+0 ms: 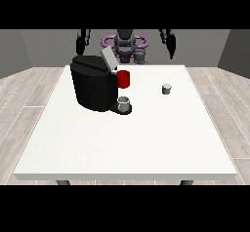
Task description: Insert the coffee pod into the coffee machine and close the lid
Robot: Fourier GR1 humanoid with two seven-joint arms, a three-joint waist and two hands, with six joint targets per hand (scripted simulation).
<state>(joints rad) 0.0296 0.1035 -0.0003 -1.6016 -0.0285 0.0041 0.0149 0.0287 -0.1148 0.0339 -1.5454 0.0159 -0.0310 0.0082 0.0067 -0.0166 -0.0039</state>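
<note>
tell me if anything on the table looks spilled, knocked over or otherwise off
Nothing stands out. The coffee machine stands upright on the white table with its lid raised, and a small cup sits at its base. The coffee pod stands upright by itself to the view's right of the machine. No spill shows.

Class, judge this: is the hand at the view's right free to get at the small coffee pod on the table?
Probably yes. The hand at the view's right hangs raised behind the table, the coffee pod stands alone below it, and the coffee machine sits well aside.
</note>
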